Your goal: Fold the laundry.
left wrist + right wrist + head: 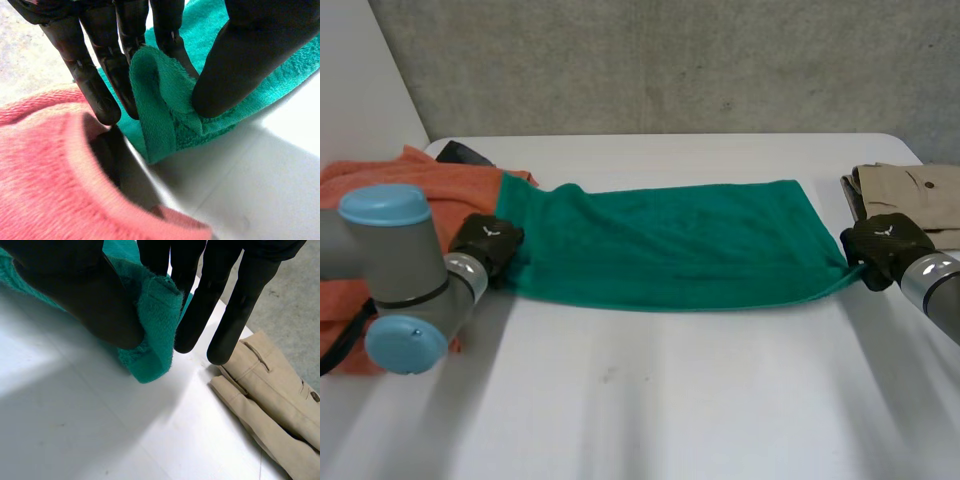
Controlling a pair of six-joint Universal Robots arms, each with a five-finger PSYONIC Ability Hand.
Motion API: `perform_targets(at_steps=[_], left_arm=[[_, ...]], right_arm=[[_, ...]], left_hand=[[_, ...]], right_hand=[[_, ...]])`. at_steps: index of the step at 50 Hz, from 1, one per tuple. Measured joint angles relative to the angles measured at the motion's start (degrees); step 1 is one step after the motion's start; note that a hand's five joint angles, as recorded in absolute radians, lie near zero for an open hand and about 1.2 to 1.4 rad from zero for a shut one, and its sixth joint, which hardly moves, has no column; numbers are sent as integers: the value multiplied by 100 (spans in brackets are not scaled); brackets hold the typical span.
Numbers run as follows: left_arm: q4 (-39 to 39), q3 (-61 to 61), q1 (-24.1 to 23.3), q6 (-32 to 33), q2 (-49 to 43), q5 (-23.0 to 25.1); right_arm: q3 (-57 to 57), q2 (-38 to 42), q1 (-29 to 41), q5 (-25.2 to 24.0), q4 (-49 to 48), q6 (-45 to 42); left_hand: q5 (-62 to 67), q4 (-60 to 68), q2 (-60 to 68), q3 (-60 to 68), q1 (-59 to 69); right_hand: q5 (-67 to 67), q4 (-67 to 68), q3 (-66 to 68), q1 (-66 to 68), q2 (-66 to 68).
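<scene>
Pinching the green towel [670, 245] at both short ends, one hand per end. The towel lies flat on the white table [650, 400], spread lengthwise across its middle with the long sides roughly parallel to the far edge.

Left hand [487, 243]: on the towel's left end, close to the near corner. In the left wrist view the thumb [240, 60] presses a raised fold of terry against the fingers [100, 85], so it's closed on the cloth. The corner tip hangs just below the pinch and touches the table.

Right hand [885, 245]: on the towel's right end, also close to the near corner. In the right wrist view the thumb [90, 300] clamps the hem against the inner fingers. The outer fingers [235, 305] stick out straight beside the towel and hold nothing. The towel edge looks drawn to a small point at this hand.

Other items:
- An orange knit garment [410, 200] is bunched at the table's left edge, just beside the left hand, with the towel's left end lying up against it.
- A folded beige garment [915, 195] sits at the right edge toward the far corner, near the right hand and apart from the towel.
- Something dark [465, 153] pokes out behind the orange garment; I can't tell what it is.
</scene>
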Motion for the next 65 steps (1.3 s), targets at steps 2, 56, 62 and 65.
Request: perform_targets(at_steps=[2,56,62,65], left_arm=[[-91,-188,36,-63,228,-4],[-1583,1755,-581,-484,-533,-952],[-1319,1274,-523,-270,-175,-809],[-1061,1059,-462,-62,-104,-644]], right_arm=[[-24,-101,-19,-1,261,-70],[-2413,1604,449,1057,864,-198],[-2132,1271,442,882,712,-122],[-1944,1074,451,701,536,-100]], left_hand=[[0,0,0,0,0],[-5319,-5722,-5622,-5600,-5264],[-5319,-5722,-5640,-5600,-5264],[-5319,-5722,-5640,-5600,-5264]], right_hand=[[1,0,0,0,0],[-5579,-5677,-5649,-5097,-5546],[-5579,-5698,-5661,-5097,-5546],[-5579,-5698,-5661,-5097,-5546]])
